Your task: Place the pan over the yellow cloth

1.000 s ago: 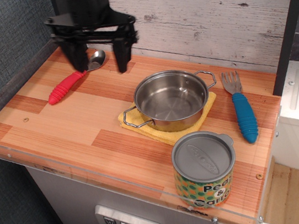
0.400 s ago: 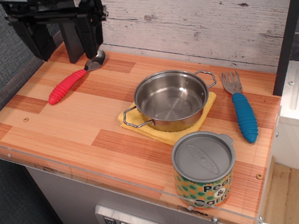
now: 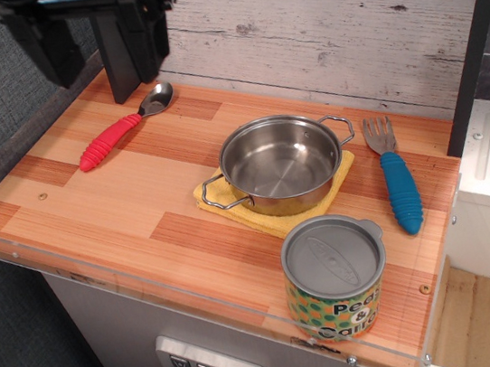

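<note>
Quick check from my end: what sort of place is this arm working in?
Most likely a toy kitchen set up for robot trials: a small wooden counter with a pan on a yellow cloth, a spoon, a fork and a can.

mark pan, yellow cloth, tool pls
pan (image 3: 281, 165), main camera view, inside bottom
yellow cloth (image 3: 269, 221), main camera view, front corner past the pan
tool (image 3: 90, 55), main camera view, between its fingers

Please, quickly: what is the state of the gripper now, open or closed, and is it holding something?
Gripper: open, holding nothing, raised at the back left corner, away from the pan.
</note>
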